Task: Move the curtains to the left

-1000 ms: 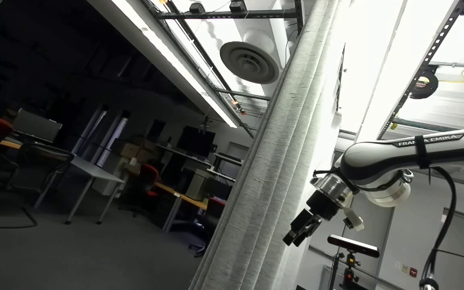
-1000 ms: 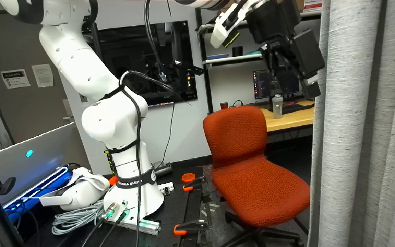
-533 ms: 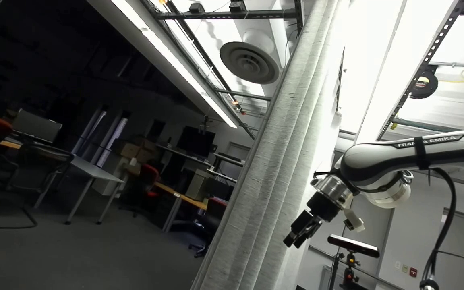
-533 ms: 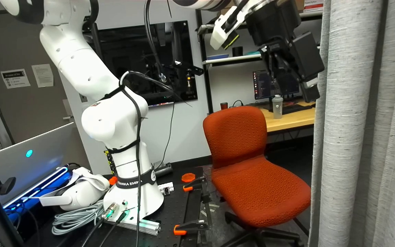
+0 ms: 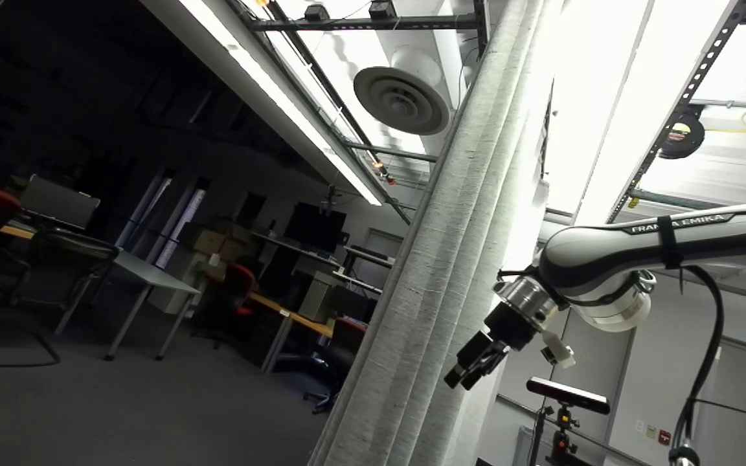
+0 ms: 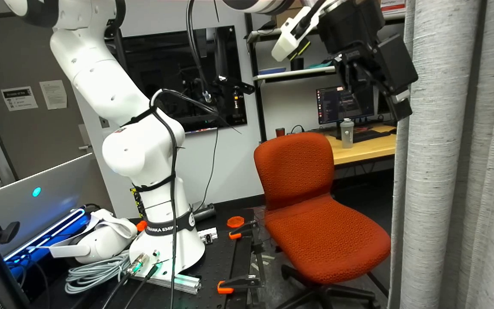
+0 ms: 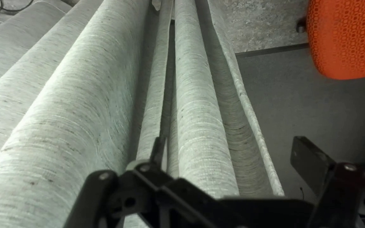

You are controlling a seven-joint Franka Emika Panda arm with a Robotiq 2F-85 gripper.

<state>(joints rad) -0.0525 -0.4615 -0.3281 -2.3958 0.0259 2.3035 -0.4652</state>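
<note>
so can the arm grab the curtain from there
Probably yes: the gripper is open, the wrist view shows part of the curtain between its jaws, and nothing visible stands in the way.

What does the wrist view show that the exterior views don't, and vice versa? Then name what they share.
Only the wrist view: the edge of the curtains appearing between the pincer's spread fingers.

Only the exterior views: the Franka arm, in both; the ceiling vent and white headset, each in an exterior view.

Shared: curtains and pincer in all three; the orange chair in the wrist view and an exterior view.
</note>
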